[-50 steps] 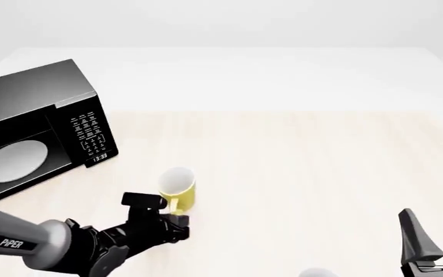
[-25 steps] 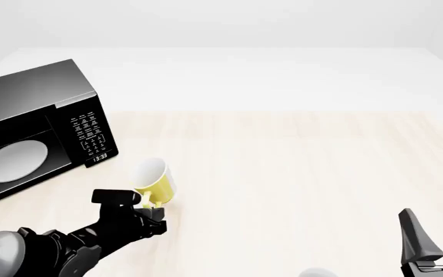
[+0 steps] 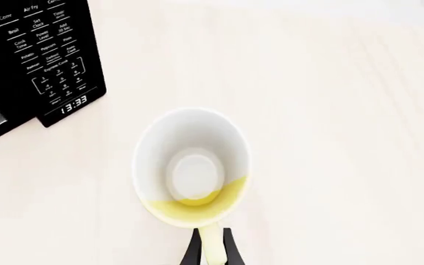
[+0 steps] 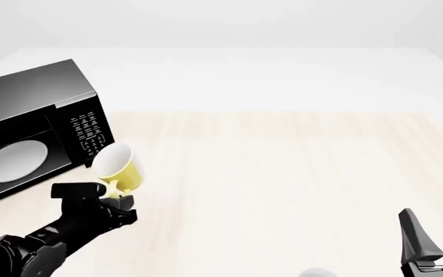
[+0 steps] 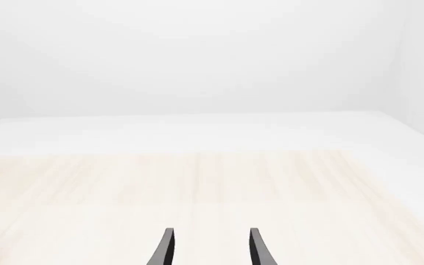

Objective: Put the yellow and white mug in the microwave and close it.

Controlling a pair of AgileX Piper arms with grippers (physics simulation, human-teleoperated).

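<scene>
Nearest of all, low at the table's near edge, stands the right gripper, two dark tapered blades pointing up with a clear gap between them and nothing in it. Just beside its base a rounded white object peeks in, mostly cut off.

Taking the microwave as the landmark: the left gripper sits in front of its keypad end, a black, blocky, jointed thing at the end of a dark arm. Its fingers are pinched onto the yellow loop handle of the yellow and white mug, which is lifted off the wood and tipped so its mouth faces the microwave. The mug is small and smooth, glossy yellow outside, matte white inside with a flat round bottom, as the left wrist view shows. It hangs right by the keypad corner, just in front of the small clock; whether it touches the casing I cannot tell.

The microwave itself is a big black box with sharp edges, white-printed keys, and a round white turntable plate showing inside. It sits on the table, pale wood with faint grain, which runs back into plain white.
</scene>
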